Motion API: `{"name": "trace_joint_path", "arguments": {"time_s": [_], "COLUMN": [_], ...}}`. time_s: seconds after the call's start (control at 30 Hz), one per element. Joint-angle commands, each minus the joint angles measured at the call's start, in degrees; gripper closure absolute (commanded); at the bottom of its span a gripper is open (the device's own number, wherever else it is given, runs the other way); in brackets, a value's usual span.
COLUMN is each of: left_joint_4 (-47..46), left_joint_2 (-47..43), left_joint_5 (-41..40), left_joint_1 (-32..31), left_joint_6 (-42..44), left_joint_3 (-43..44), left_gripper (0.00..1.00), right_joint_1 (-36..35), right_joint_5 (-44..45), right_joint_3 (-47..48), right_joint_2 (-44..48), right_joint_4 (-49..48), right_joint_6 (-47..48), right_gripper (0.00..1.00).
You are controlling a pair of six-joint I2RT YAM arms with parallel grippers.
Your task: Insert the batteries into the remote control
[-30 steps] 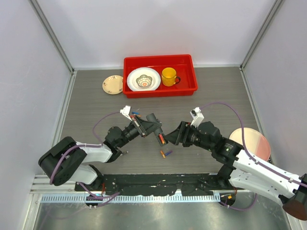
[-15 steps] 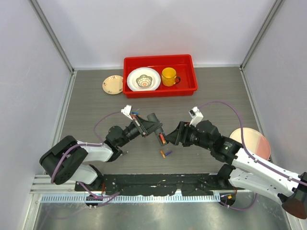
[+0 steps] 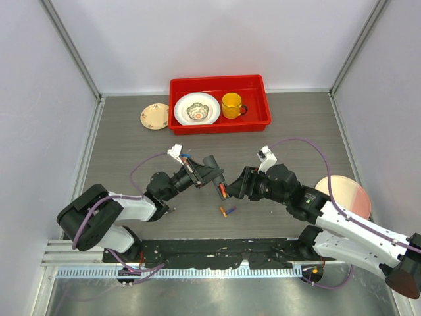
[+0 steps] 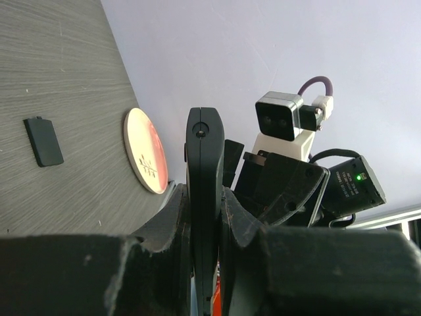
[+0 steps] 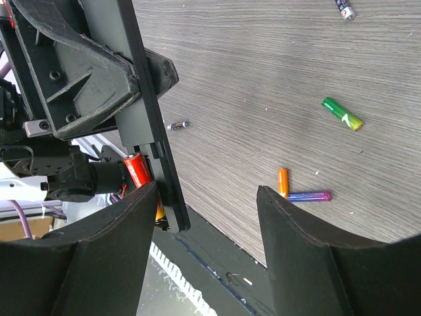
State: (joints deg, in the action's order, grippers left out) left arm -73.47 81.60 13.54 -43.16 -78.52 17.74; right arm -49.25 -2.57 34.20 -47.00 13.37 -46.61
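Note:
The remote control [image 3: 216,179] is a slim black bar clamped edge-on between the jaws of my shut left gripper [image 3: 209,172] [image 4: 205,217], held above the table. A red battery [image 5: 136,169] sits in its open end. My right gripper [image 3: 237,186] [image 5: 204,217] is open with nothing between its fingers; its left finger [image 5: 112,243] is beside the remote's [image 5: 146,118] lower end. Loose on the table lie orange [image 5: 283,181], purple [image 5: 310,196] and green [image 5: 342,113] batteries, plus a small grey one [image 5: 177,125].
A red tray [image 3: 254,99] at the back holds a patterned plate [image 3: 197,109] and a yellow cup [image 3: 231,105]. A small plate [image 3: 154,116] lies to its left and a pink plate [image 3: 343,196] at the right. A black cover [image 4: 43,141] lies flat on the table.
The right arm has barely moved. The left gripper still holds the remote in nearly the same place.

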Motion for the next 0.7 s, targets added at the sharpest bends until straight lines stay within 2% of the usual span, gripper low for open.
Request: {"name": "trace_joint_path", "arguments": {"time_s": [0.0, 0.67], "left_joint_4": [-15.12, -15.12], "left_joint_2": [-0.30, -0.66], "left_joint_5": [0.61, 0.61], "left_joint_1": [-0.17, -0.09], "left_joint_6": [-0.58, -0.32], "left_joint_3": [2.39, 1.86], "left_gripper": [1.00, 1.00], "right_joint_1": [0.13, 0.12], "right_joint_5": [-0.77, 1.25], "right_joint_3": [1.75, 3.68], "right_joint_2": [-0.63, 0.59], "right_joint_4": [-1.32, 1.31], "right_joint_6": [1.17, 1.70], "right_gripper": [0.33, 0.33]}}
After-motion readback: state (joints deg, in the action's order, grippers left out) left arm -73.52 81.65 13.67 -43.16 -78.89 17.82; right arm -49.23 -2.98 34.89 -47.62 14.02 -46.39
